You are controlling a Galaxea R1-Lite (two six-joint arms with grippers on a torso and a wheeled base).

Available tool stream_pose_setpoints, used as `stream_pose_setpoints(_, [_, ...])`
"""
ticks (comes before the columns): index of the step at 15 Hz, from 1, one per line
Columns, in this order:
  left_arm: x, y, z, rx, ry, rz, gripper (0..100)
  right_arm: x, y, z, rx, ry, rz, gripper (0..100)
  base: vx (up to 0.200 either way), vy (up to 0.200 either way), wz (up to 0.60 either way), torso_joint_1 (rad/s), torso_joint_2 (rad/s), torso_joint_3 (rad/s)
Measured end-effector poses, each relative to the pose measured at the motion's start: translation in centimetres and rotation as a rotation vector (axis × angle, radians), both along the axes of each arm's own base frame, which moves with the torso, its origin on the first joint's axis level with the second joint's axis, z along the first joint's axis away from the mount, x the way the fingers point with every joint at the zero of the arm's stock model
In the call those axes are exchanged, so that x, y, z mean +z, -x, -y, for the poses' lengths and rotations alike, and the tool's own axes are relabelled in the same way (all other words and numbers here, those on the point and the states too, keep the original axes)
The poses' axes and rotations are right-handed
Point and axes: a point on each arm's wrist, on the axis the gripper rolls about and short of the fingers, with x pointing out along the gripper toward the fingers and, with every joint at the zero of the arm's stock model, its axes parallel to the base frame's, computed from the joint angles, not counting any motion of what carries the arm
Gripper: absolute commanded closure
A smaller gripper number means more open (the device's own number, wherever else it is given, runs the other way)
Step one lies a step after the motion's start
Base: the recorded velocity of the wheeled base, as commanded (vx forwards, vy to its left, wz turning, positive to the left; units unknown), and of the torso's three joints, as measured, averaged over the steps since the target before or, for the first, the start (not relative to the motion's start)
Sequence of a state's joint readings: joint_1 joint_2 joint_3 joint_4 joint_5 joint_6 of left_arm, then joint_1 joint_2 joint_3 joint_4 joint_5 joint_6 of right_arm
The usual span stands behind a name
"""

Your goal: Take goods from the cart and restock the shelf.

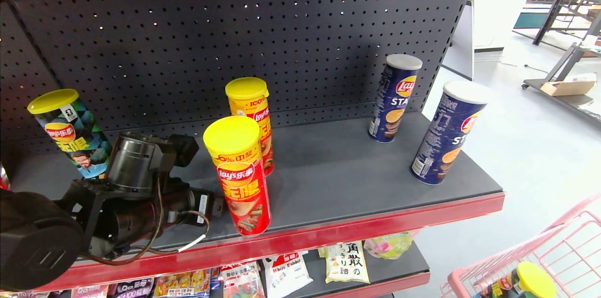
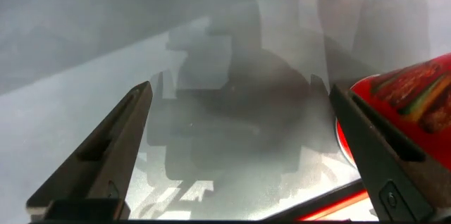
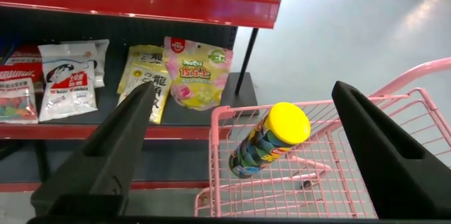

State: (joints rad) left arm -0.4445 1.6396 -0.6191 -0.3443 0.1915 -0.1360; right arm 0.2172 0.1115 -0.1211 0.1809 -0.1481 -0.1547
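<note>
The right end effector [image 3: 243,90] is held wide open and empty above the pink cart [image 3: 331,111], where a yellow-lidded chips can [image 3: 271,139] leans tilted against the wire. The next pick appears to be this can. The fingers should be lined up across the can's body, below the lid, and lowered inside the cart rim so that no wire is caught. Because the can is tilted, the wrist should be matched to its lean before closing, or the can may be pushed flat.

The left end effector [image 2: 239,89] is also wide open and empty, low over the grey shelf [image 1: 357,180]. A red chips can [image 1: 242,180] stands upright near the shelf's front edge, just beside one finger. That arm should be drawn straight back, so that the tall can is not tipped off the edge.

For the next can, free room is offered between the red cans and the two blue cans [image 1: 393,98].
</note>
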Motion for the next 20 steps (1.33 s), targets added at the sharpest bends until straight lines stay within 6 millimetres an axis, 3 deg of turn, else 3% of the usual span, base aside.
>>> stream_pose_setpoints(3, [0.8, 0.5, -1.0, 0.007, -0.027, 0.024, 0, 0.2, -0.2, -0.1, 0.017, -0.001, -0.015, 0, 0.0, 0.0, 0.0, 0.0, 0.0, 0.0])
stream_pose_setpoints(6, [2.5, 2.7, -4.0, 0.03, -0.081, 0.038, 0, 2.0, -1.3, -0.3, 0.008, -0.035, -0.078, 0, 0.0, 0.0, 0.0, 0.0, 0.0, 0.0])
stream_pose_setpoints(10, [5.1, 9.5, -7.3, 0.033, -0.081, 0.024, 0, 4.3, -3.2, -0.7, -0.021, -0.028, -0.177, 0, 0.0, 0.0, 0.0, 0.0, 0.0, 0.0])
stream_pose_setpoints(13, [5.7, 15.9, -9.1, 0.018, -0.084, 0.02, 0, 5.9, -4.8, -0.9, -0.078, -0.046, -0.229, 0, 0.0, 0.0, 0.0, 0.0, 0.0, 0.0])
stream_pose_setpoints(15, [5.6, 19.0, -9.8, 0.018, -0.075, 0.068, 0, 6.5, -5.7, -1.0, -0.094, -0.036, -0.257, 0, 0.0, 0.0, 0.0, 0.0, 0.0, 0.0])
stream_pose_setpoints(20, [6.0, 21.9, -10.5, 0.026, -0.054, 0.213, 0, 6.4, -6.0, -1.0, -0.101, -0.005, -0.282, 0, 0.0, 0.0, 0.0, 0.0, 0.0, 0.0])
